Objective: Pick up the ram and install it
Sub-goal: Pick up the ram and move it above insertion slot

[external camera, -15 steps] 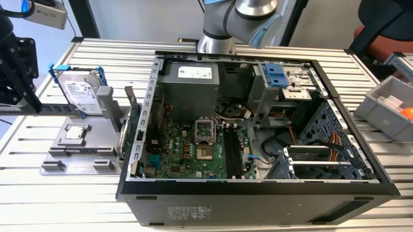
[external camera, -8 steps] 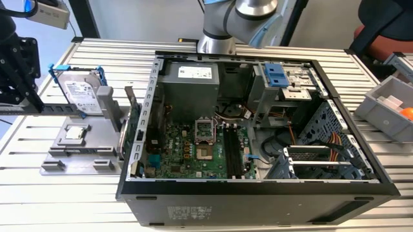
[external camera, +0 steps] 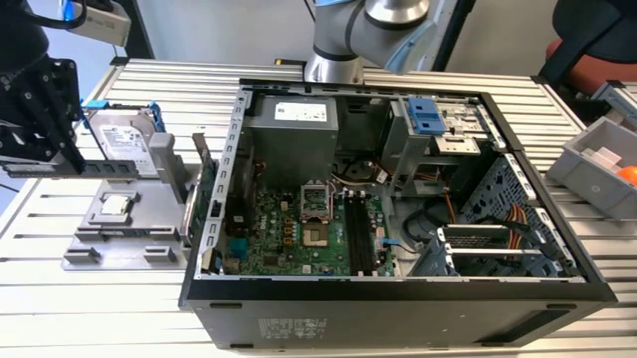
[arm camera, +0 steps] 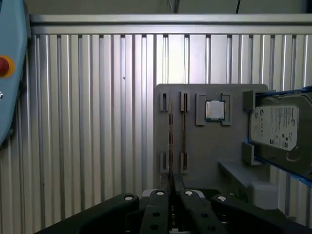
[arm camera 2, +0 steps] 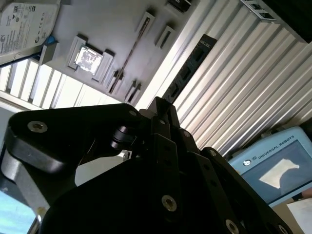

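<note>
the black gripper (external camera: pixel 70 160) has its fingers pinched narrow on the ram (external camera: pixel 104 167), a long, narrow dark green circuit-board stick with black chips. in the exterior view the ram hangs level at the fingertips, its long axis running along that view's left-to-right. it sits in front of the silver hard drive (external camera: pixel 124 142) and above the grey plastic holder tray (external camera: pixel 119 246), and appears to touch neither.

in the first wrist view the ram (arm camera: pixel 170 146) shows edge-on as a thin line reaching out from between the fingertips of the gripper (arm camera: pixel 171 192). in the second wrist view its chip-covered face (arm camera 2: pixel 190 66) stretches away from the gripper (arm camera 2: pixel 158 105) over the slatted aluminium table (arm camera 2: pixel 253 73).

a second thin stick (arm camera: pixel 184 141) stands in the tray's neighbouring holders, just beside the held one's line. a square silver processor chip (arm camera: pixel 214 110) sits in its own pocket nearby.

the relation that matters is with the long black memory slots (external camera: pixel 354 231) on the green board inside the open black computer case (external camera: pixel 398 298). they lie well apart from the gripper, toward the exterior view's right, past the case wall. their long axis runs near-to-far in that view, so i judge the ram lies roughly crosswise to them and is not yet over the case.
</note>
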Controlling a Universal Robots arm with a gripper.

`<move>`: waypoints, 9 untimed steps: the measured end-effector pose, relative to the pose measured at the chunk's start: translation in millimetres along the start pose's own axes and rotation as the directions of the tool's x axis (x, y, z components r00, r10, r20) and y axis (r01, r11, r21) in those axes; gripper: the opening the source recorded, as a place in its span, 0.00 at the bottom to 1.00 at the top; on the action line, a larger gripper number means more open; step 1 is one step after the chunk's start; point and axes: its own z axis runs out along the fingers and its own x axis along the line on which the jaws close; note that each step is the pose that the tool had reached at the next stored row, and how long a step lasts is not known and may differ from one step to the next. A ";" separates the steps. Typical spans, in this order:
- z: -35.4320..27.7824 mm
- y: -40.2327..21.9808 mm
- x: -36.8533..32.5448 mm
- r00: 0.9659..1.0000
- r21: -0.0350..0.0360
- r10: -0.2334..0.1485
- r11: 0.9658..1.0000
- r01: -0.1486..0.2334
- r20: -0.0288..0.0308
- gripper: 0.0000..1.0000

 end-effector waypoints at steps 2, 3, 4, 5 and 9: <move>-0.1 -5.0 0.0 1.000 -0.001 0.000 1.000 0.000 0.000 0.00; -0.1 -7.4 -0.1 1.000 -0.002 0.000 1.000 0.000 0.000 0.00; -0.1 -9.8 -0.1 1.000 -0.002 0.000 1.000 0.000 0.000 0.00; -0.2 -12.1 -0.1 1.000 -0.003 0.000 1.000 0.000 0.000 0.00; -0.3 -20.9 -0.2 1.000 -0.004 0.000 1.000 0.000 0.000 0.00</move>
